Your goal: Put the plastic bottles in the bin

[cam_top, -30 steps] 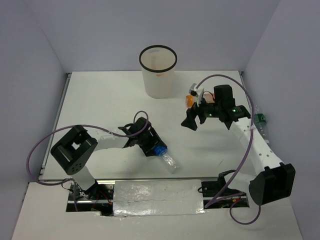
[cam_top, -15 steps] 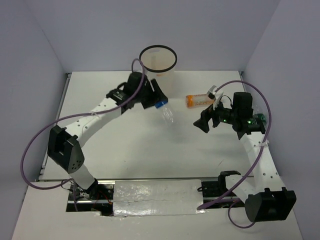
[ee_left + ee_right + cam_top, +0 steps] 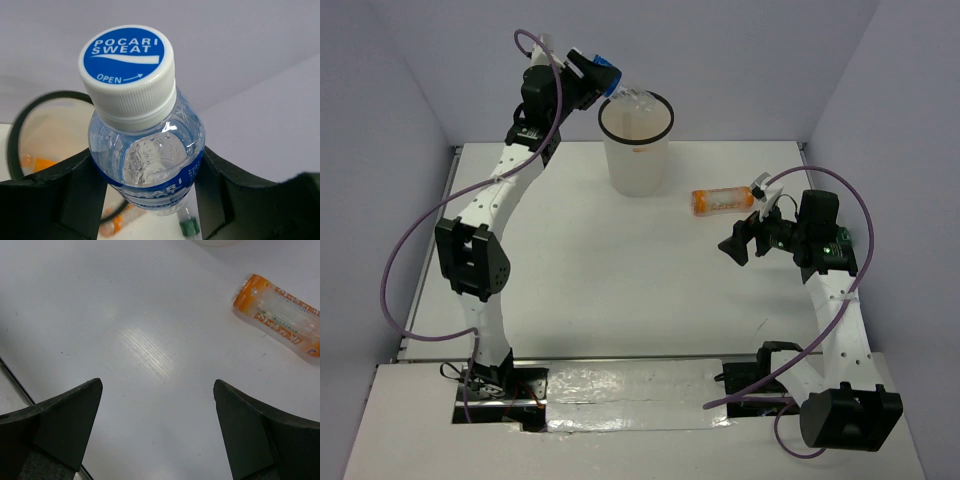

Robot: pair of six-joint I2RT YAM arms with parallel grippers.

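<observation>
My left gripper is raised high and shut on a clear bottle with a blue label. Its body reaches over the black rim of the off-white bin. In the left wrist view the bottle sits between my black fingers, its blue-topped white cap toward the camera, with the bin rim behind it. Something orange lies inside the bin. A longer orange bottle lies on the table right of the bin. My right gripper is open and empty, well above the table, some way short of that bottle.
A green-topped item lies at the table's right edge, mostly hidden behind my right arm. White walls close in the table at the back and both sides. The bin stands at the back centre.
My left arm has swung the clear bottle from table level up beside the bin to above its rim. My right gripper has drawn back a little from the orange bottle.
</observation>
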